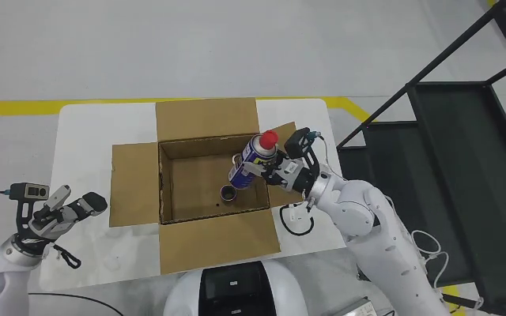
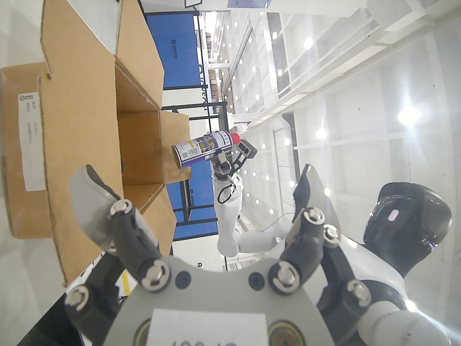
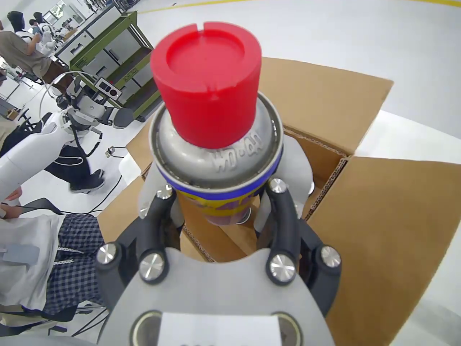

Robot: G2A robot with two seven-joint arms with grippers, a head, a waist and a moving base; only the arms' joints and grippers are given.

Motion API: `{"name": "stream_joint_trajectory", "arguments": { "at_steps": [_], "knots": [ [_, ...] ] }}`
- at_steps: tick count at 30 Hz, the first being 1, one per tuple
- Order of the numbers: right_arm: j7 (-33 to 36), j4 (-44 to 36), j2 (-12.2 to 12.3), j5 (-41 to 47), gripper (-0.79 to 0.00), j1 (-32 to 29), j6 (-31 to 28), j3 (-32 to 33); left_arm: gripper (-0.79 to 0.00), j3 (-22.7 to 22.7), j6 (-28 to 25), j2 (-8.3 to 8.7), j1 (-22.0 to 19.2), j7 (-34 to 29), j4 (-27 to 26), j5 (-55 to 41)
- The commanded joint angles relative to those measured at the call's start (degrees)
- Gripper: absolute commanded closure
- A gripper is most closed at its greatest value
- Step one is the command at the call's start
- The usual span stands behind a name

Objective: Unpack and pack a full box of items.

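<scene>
The brown cardboard box point(image 1: 162, 183) sits in the middle of the white table point(image 1: 87, 134), with all four flaps folded outward and lying flat. On its floor, near the front wall and right of centre, stands a small dark round tin point(image 1: 228, 193) with a pale rim. To the right of the tin, a blue-and-yellow spray can with a red cap point(image 1: 253, 160) is held above the box opening, close to the right wall. It is tilted, with its base toward the inside of the box and its cap up and outward. The right gripper point(image 1: 267, 167) is clamped on the can's body, one finger point(image 3: 293, 167) on each side just under the shoulder.

The left gripper point(image 1: 88, 204) is at the middle of the table's left edge, just past the tip of the left flap and well apart from the box walls. Its fingers point(image 2: 90, 189) are spread wide and hold nothing. Bare table top lies between that flap and the left edge, and also at the far left corner. The front and far flaps reach almost to the table's edges. The right flap lies under the right gripper. A black metal staircase point(image 1: 443, 134) stands near the table's right edge.
</scene>
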Motion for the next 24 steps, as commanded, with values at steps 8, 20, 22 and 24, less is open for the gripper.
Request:
{"name": "stream_joint_trajectory", "arguments": {
  "at_steps": [8,20,22,24],
  "knots": [
    [8.4,9.6,-1.7,11.2,0.000,13.3,3.0,-8.8,-0.785,0.0,0.0,0.00,0.0,0.0,0.0,0.0],
    [24.3,31.2,-7.2,22.3,0.000,35.6,9.3,-28.4,-0.785,0.0,0.0,0.00,0.0,0.0,0.0,0.0],
    [24.8,33.6,-8.2,23.4,0.000,37.2,9.5,-30.7,-0.785,0.0,0.0,0.00,0.0,0.0,0.0,0.0],
    [24.8,36.0,-9.1,24.8,0.000,38.1,9.2,-32.8,-0.785,0.0,0.0,0.00,0.0,0.0,0.0,0.0]
  ]
}}
